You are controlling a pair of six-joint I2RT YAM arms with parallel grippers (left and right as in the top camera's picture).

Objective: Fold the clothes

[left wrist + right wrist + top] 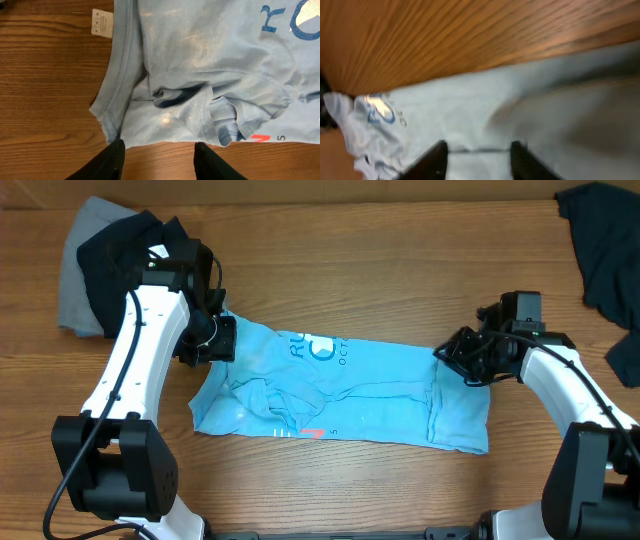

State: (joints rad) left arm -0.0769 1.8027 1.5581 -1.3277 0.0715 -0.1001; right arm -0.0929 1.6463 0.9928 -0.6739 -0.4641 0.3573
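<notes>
**Wood table is holding a rumpled blue shirt**

Brown wood table [330,490] is carrying everything. The light blue T-shirt [370,390] is lying in the middle, bunched up near the left arm. A grey garment [75,290] and a black garment [115,250] are sitting far left, and a dark garment [605,240] far right. The left gripper [158,150] is hovering at the shirt's edge, jaws apart and holding nothing. The right gripper [477,152] is hovering over the other end, jaws apart too. A white label [101,22] is showing print too small to read. The blue lettering [290,22] is starting with "R". A "5" is sitting beside the red mark [260,137].
</notes>
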